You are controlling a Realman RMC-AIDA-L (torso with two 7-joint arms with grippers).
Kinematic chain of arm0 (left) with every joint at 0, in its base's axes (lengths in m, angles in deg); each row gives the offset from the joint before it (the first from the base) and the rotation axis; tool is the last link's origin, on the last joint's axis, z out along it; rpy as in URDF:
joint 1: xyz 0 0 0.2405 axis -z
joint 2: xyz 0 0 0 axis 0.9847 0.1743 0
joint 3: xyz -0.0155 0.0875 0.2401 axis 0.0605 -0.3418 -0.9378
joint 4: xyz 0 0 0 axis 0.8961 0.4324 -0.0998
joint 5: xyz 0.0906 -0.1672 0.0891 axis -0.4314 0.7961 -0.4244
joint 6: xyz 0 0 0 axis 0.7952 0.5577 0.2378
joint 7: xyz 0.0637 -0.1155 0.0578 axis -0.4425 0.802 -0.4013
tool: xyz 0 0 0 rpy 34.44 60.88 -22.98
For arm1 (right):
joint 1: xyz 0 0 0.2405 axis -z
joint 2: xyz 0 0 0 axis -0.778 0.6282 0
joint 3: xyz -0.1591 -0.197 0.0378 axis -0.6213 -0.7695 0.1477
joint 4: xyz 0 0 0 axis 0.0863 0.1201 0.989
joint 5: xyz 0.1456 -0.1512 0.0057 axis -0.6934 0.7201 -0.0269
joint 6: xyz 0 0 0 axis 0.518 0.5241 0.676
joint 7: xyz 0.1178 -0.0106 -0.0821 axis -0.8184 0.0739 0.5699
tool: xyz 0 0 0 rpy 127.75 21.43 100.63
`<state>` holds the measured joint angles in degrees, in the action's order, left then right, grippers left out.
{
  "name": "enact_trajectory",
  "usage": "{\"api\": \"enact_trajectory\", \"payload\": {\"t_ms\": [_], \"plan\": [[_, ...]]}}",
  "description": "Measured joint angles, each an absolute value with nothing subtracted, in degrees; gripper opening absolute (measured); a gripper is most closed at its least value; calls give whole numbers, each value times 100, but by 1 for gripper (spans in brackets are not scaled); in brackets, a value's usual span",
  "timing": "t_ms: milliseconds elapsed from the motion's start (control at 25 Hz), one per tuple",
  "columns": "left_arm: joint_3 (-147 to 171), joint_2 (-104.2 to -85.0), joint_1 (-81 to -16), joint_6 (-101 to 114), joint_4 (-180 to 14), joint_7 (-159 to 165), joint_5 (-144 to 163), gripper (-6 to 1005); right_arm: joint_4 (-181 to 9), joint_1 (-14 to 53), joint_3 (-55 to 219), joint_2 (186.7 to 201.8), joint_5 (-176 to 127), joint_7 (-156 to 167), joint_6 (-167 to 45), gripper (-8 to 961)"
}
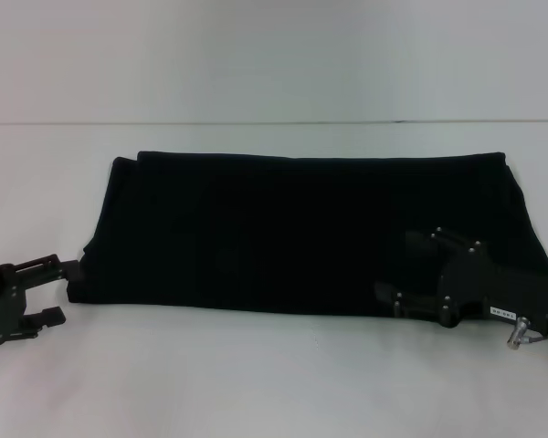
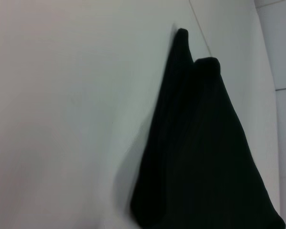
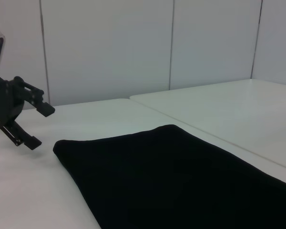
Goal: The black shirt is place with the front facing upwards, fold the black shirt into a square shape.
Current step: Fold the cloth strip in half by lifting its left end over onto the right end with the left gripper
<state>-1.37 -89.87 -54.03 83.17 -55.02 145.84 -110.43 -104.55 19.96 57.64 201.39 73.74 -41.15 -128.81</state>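
The black shirt (image 1: 292,228) lies flat on the white table as a long folded band, wider than it is deep, showing only plain black cloth. It also fills part of the left wrist view (image 2: 205,152) and the right wrist view (image 3: 181,181). My left gripper (image 1: 62,292) is open just off the shirt's near left corner, its upper finger close to the cloth edge; the right wrist view shows this left gripper (image 3: 40,128) holding nothing. My right gripper (image 1: 397,265) is open low over the shirt's near right part.
The white table (image 1: 256,374) has bare surface in front of and behind the shirt. A seam to an adjoining tabletop (image 3: 229,105) runs behind it. Pale wall panels (image 3: 109,43) stand beyond.
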Motion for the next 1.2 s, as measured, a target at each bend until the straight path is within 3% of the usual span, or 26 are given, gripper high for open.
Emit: {"api": "enact_trajectory", "payload": {"t_ms": [920,1200], "plan": [[-293,-9186,-4964,7219,-6002,14558,-11055,890,-10403,1994,5774,20148,7349,-4159,-12944,931],[-306,-9241,-4832,7007,-6008,14495,-11051,831,-10356,1990,5811,20151,7349,-4166,-12983,932]]}}
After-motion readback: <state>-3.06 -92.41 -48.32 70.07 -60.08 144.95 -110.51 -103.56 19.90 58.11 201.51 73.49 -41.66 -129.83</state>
